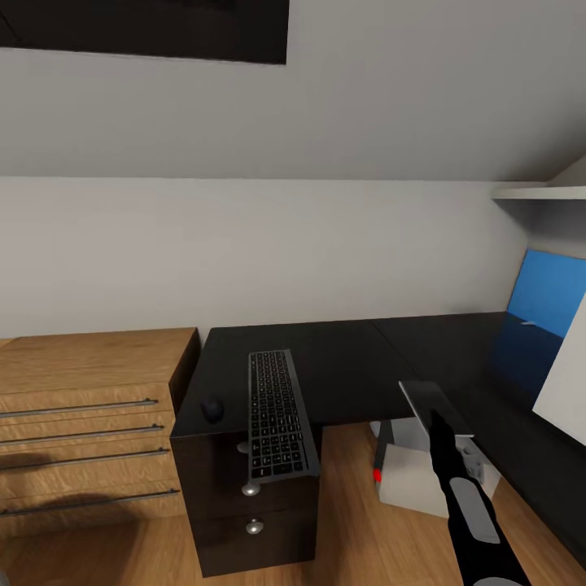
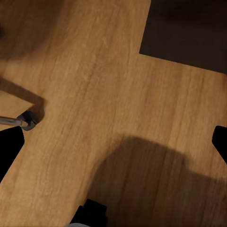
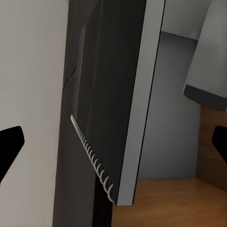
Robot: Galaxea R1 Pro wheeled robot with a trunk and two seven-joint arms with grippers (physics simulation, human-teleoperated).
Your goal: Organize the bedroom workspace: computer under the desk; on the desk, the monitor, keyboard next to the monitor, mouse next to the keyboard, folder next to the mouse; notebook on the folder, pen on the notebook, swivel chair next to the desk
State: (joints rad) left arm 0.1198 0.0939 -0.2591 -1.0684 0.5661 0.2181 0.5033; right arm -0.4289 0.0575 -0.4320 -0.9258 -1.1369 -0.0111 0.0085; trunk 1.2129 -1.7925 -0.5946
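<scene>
The keyboard (image 1: 277, 417) lies lengthwise on the black desk (image 1: 342, 366), above the drawer unit. The mouse (image 1: 212, 409) sits just left of it. The computer (image 1: 409, 480), grey-white with a red light, stands on the floor in the desk's inner corner. Over it, my right gripper (image 1: 435, 423) is open around the notebook (image 1: 426, 400). Up close the notebook (image 3: 111, 94) shows a dark cover, a pale edge and wire binding between the spread fingers (image 3: 10, 142) of the right gripper (image 3: 113, 142). My left gripper (image 2: 113, 144) is open over bare floor.
A light wood chest of drawers (image 1: 89, 423) stands against the desk's left side. A blue wall panel (image 1: 549, 297) and a slanted white panel (image 1: 570, 382) are at the right edge. A metal leg with a castor (image 2: 27, 122) rests on the plank floor (image 2: 109, 94).
</scene>
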